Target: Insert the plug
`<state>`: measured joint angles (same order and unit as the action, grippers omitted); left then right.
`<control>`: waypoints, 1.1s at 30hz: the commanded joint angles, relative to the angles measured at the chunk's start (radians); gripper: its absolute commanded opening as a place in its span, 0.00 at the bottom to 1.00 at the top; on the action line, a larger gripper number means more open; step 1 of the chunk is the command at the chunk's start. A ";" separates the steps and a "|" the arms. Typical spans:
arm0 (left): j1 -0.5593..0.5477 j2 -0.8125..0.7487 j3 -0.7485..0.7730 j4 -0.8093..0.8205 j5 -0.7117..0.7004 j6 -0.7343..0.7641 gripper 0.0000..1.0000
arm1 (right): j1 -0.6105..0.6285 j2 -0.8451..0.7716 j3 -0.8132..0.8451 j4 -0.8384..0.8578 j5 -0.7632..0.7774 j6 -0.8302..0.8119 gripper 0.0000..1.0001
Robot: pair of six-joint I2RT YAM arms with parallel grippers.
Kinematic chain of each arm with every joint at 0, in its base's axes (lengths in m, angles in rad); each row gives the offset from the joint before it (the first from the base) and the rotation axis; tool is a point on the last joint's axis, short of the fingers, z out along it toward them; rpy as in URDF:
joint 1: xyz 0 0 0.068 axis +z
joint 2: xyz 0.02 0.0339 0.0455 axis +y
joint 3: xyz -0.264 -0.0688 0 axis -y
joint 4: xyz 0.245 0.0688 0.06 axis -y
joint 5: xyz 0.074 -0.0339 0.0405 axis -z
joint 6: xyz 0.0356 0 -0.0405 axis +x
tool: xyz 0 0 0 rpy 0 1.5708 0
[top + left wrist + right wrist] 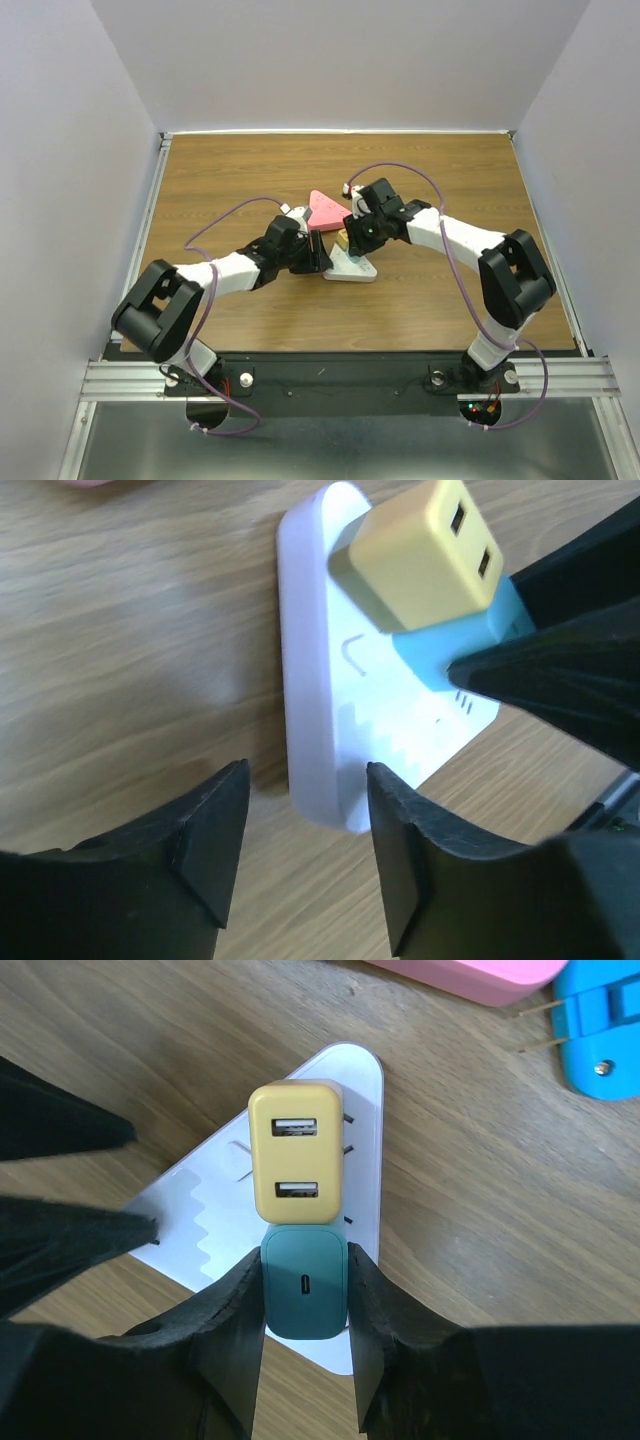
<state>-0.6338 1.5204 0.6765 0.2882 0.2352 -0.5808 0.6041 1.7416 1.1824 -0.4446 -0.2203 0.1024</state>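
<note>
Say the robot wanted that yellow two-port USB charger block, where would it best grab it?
Probably by its two long flat sides, coming straight down over the port face. The yellow two-port USB charger block stands upright in the white triangular socket base, and the teal plug sits right against one short end, so only the long sides look free.

a wooden table (230, 180) with a brown, streaky grain carries everything. near its middle a white triangular socket block (352, 268) lies flat on the wood, its corners rounded and its slotted face up. just behind it, toward the far edge, a pink triangular block (325, 208) also lies flat, with a strip of bare wood between the two. close beside the pink block a blue plug (600, 1020) rests on the wood, its two thin prongs lying level.
</note>
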 commanded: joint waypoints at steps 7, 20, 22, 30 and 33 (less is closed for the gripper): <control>0.111 -0.290 -0.003 -0.274 -0.155 0.052 0.77 | 0.091 0.199 0.114 -0.201 0.013 0.085 0.00; 0.210 -0.353 0.035 -0.287 -0.200 0.079 0.82 | 0.152 0.190 0.236 -0.200 0.001 0.134 0.32; 0.212 -0.339 0.076 -0.287 -0.220 0.087 0.91 | 0.152 0.158 0.255 -0.198 0.007 0.128 0.43; 0.210 -0.240 0.271 -0.287 -0.261 0.117 0.92 | 0.143 0.020 0.280 -0.201 0.137 0.125 0.82; 0.204 -0.220 0.320 -0.311 -0.275 0.125 0.92 | 0.112 -0.049 0.254 -0.201 0.169 0.120 0.85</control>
<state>-0.4282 1.2858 0.9245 -0.0193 0.0048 -0.4892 0.7452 1.8175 1.4330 -0.6476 -0.1303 0.2245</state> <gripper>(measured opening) 0.917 0.823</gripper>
